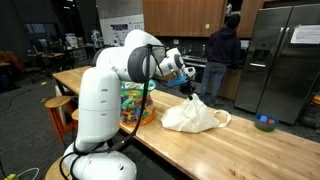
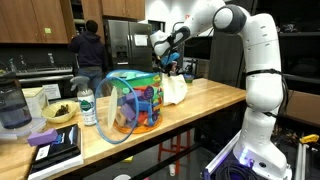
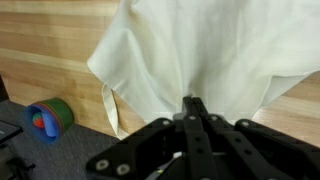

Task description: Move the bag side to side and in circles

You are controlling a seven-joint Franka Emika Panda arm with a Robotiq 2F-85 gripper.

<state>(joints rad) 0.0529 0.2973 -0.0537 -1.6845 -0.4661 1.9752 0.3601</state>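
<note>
A cream cloth bag (image 1: 196, 116) lies bunched on the wooden counter (image 1: 250, 150). In an exterior view it shows behind a colourful box (image 2: 176, 90). In the wrist view the bag (image 3: 185, 55) hangs below my fingers over the wood. My gripper (image 1: 189, 87) is above the bag's top, fingers pressed together and pinching the cloth (image 3: 195, 103). It also shows in an exterior view (image 2: 170, 66). The pinched fold itself is hidden by the fingers.
A colourful see-through box (image 2: 132, 103) stands on the counter near the robot base (image 1: 100, 110). A small bowl (image 1: 264, 123) sits at the far end. A bottle (image 2: 87, 107), books (image 2: 55, 148) and a blender jar (image 2: 12, 105) crowd one end. A person (image 1: 222, 55) stands in the kitchen behind.
</note>
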